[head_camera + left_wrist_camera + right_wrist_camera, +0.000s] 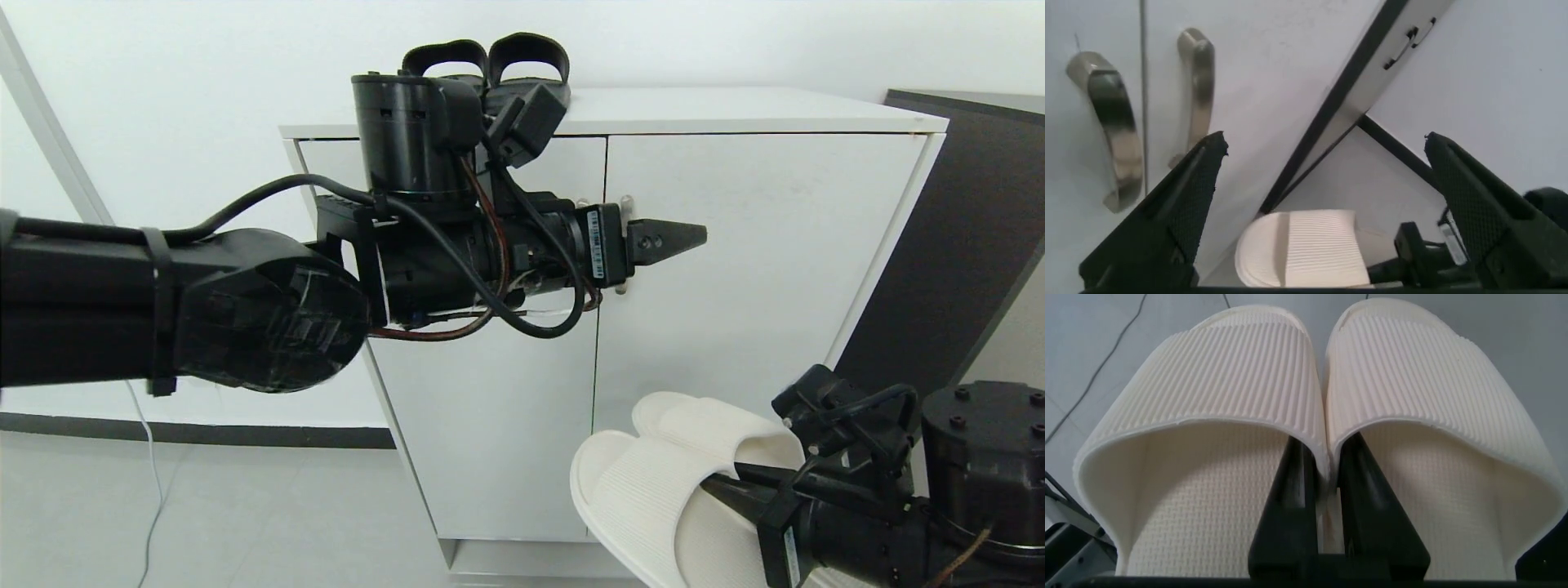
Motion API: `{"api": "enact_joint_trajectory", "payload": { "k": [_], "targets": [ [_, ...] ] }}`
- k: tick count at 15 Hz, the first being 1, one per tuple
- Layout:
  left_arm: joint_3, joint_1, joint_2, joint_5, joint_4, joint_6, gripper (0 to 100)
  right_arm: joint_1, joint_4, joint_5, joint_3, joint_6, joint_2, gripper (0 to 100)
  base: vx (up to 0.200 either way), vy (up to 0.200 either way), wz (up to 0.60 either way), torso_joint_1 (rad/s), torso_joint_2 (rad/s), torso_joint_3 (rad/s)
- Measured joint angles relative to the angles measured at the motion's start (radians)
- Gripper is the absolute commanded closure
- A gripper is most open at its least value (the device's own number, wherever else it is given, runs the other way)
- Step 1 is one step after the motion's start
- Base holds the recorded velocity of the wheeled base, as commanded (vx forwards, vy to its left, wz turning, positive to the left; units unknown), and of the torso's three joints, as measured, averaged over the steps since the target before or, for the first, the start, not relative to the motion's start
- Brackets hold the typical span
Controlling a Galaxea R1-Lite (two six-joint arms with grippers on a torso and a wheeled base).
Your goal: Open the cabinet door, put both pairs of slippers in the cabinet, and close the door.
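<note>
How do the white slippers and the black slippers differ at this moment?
Colour: the white slippers are pale and ribbed, the black slippers dark. Place: the white pair hangs low before the cabinet doors, the black pair sits on the cabinet top. Grip: the right pincer clamps the white pair; nothing holds the black pair. Both are side-by-side pairs, not yet put away.

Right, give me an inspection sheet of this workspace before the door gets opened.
Surface: cabinet top, black slippers on it.
Job's things: cabinet doors shut, two metal handles at the seam; white slippers held low before the doors.
Clutter: nothing seen.
Hands: left hand open, by the handles; right hand shut on the white slippers.
Cables: thin white cable on the floor, at left.
Surroundings: white wall, dark panel at right.
</note>
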Motion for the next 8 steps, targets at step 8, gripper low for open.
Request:
{"api": "enact_joint_trajectory", "payload": {
  "k": [8],
  "targets": [
    [-0.101,0.015,0.086,0.078,0.037,0.005,0,-0.001,0.0,0.0,0.001,0.0,0.002,100,0.0,0.0,0.0,0.0,0.0,0.0]
  ]
}}
